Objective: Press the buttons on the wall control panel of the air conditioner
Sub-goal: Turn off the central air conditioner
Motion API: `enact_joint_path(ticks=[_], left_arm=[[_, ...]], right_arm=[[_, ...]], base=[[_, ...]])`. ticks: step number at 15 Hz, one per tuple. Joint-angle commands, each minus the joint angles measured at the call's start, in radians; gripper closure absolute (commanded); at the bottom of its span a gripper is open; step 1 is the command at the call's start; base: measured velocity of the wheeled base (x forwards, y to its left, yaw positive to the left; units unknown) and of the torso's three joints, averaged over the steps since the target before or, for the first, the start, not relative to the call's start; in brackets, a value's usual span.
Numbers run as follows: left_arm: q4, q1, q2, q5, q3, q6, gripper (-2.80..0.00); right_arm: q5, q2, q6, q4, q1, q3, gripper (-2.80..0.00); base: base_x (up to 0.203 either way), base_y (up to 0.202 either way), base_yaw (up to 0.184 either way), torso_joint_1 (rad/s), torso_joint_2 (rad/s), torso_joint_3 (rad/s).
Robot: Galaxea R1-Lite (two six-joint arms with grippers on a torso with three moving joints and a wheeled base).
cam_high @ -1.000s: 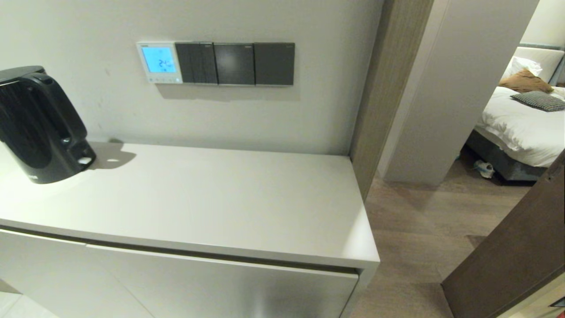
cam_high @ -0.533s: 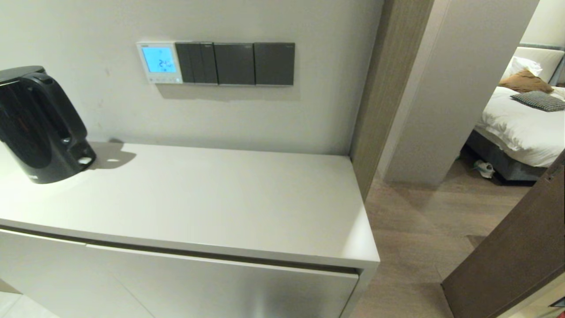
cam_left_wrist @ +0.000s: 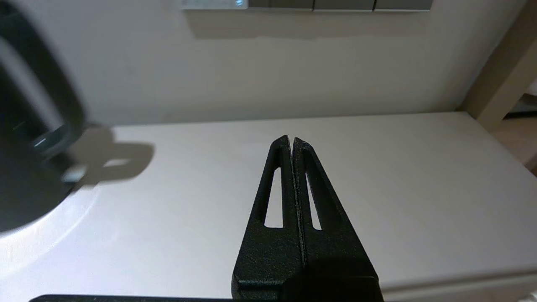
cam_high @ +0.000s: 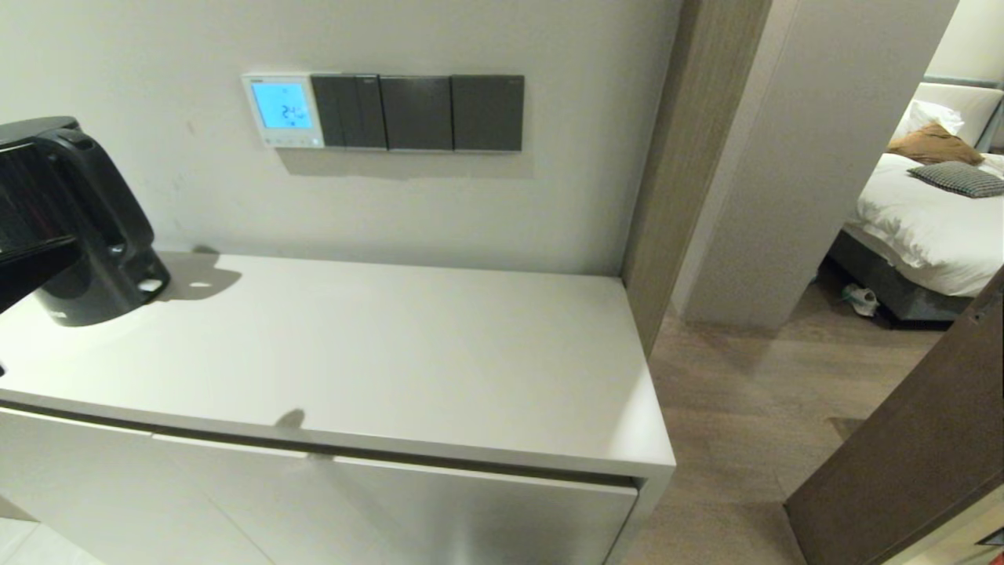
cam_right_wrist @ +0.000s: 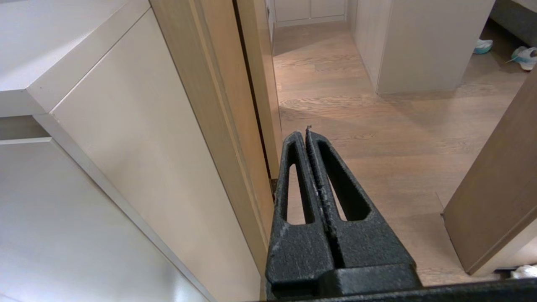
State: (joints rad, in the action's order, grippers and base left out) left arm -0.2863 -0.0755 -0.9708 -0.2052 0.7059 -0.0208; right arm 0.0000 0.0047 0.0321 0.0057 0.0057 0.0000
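The air conditioner's wall control panel (cam_high: 283, 111) is a small white square on the wall with a glowing blue screen. The buttons (cam_high: 294, 142) form a tiny row along its bottom strip. That strip also shows at the edge of the left wrist view (cam_left_wrist: 214, 3). My left gripper (cam_left_wrist: 291, 138) is shut and empty, above the white counter and well short of the wall and below the panel. Part of the left arm (cam_high: 23, 271) shows at the head view's left edge. My right gripper (cam_right_wrist: 306, 132) is shut and empty, low beside the cabinet's side, over the wood floor.
Three dark grey switch plates (cam_high: 417, 113) sit right of the panel. A black kettle (cam_high: 86, 220) stands on the white counter (cam_high: 392, 353) at the left, close to the left arm. A wooden door frame (cam_high: 690, 141) and an open doorway are on the right.
The left arm has come into the head view at the left edge, in front of the kettle, and a small shadow now lies on the counter's front edge. The panel is unchanged.
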Motion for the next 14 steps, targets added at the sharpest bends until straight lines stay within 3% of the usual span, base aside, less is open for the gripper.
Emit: enact_joint_path(ticks=[1,3,10,14], left_arm=[[-0.08,-0.051,-0.219,-0.002,0.066,0.0,0.0],[-0.139,-0.067,-0.302,-0.004,0.137,0.002,0.0],[-0.169,-0.114,-0.604,-0.007,0.446,0.002,0.0],[-0.172,-0.126,-0.689,-0.006,0.528,0.001,0.0]], right_arm=[[0.0,0.001,0.0,0.0,0.0,0.002,0.0],[0.0,0.001,0.0,0.0,0.0,0.002,0.0],[0.001,0.001,0.0,0.0,0.0,0.002,0.0],[0.0,0.001,0.0,0.0,0.0,0.002,0.0]], base=[[0.0,0.0,0.0,0.0,0.0,0.0],[0.0,0.0,0.0,0.0,0.0,0.0],[0.0,0.0,0.0,0.0,0.0,0.0],[0.0,0.0,0.0,0.0,0.0,0.0]])
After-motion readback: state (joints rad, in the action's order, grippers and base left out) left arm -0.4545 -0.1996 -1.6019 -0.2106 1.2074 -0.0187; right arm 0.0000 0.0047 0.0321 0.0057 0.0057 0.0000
